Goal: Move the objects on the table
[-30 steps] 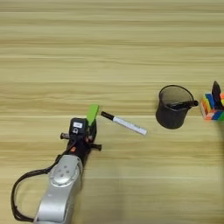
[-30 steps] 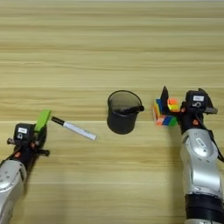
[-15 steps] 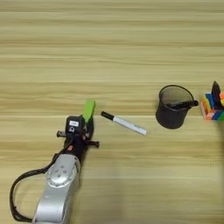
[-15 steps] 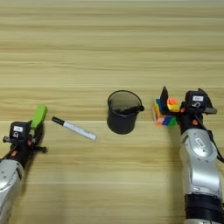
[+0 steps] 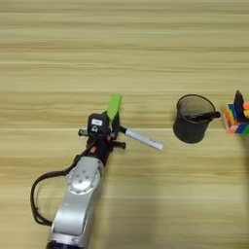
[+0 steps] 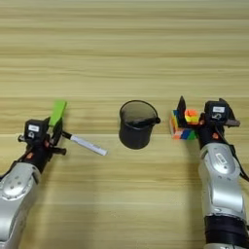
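marker's capped end hidden behind left gripper

No words or numbers can be read anywhere. The left gripper has a small white sticker on its black top, and the right gripper has one too. Both stickers carry tiny dark marks, but they are too small to make out. The marker is white with faint print on it, too blurred to read. The puzzle cube, the green block, the mesh cup and the table show no letters or signs.
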{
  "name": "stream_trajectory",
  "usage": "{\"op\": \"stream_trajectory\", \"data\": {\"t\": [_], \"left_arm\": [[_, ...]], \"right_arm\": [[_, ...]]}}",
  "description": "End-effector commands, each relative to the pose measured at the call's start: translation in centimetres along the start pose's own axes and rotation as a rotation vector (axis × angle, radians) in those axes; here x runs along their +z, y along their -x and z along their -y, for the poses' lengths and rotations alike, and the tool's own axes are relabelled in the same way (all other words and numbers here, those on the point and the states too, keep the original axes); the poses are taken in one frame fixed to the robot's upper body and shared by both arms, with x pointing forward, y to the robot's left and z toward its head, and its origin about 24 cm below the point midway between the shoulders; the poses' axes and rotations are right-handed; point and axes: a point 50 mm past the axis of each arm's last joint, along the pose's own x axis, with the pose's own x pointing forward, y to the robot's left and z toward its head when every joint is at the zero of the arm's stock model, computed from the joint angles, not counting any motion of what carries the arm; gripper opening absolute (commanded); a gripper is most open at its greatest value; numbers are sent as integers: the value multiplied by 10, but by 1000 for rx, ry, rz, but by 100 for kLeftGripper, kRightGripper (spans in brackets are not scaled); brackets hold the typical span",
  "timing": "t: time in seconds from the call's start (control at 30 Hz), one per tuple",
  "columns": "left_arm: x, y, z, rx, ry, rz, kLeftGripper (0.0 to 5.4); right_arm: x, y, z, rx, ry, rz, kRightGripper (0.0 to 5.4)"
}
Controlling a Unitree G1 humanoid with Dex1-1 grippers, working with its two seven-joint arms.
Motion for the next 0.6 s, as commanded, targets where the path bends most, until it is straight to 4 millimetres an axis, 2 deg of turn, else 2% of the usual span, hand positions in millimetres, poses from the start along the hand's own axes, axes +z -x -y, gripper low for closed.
{"op": "stream_trajectory", "data": {"t": [0.03, 0.33, 0.6], "left_arm": [[-1, -13, 24, -53, 13, -36, 131], [-6, -28, 70, -177, 12, -93, 131], [-7, -26, 85, -233, 18, -93, 131]], "right_arm": [[2, -2, -4, 4, 0, 12, 540], [2, 0, -7, 6, -3, 14, 540], [3, 2, -10, 10, -3, 16, 540]]}}
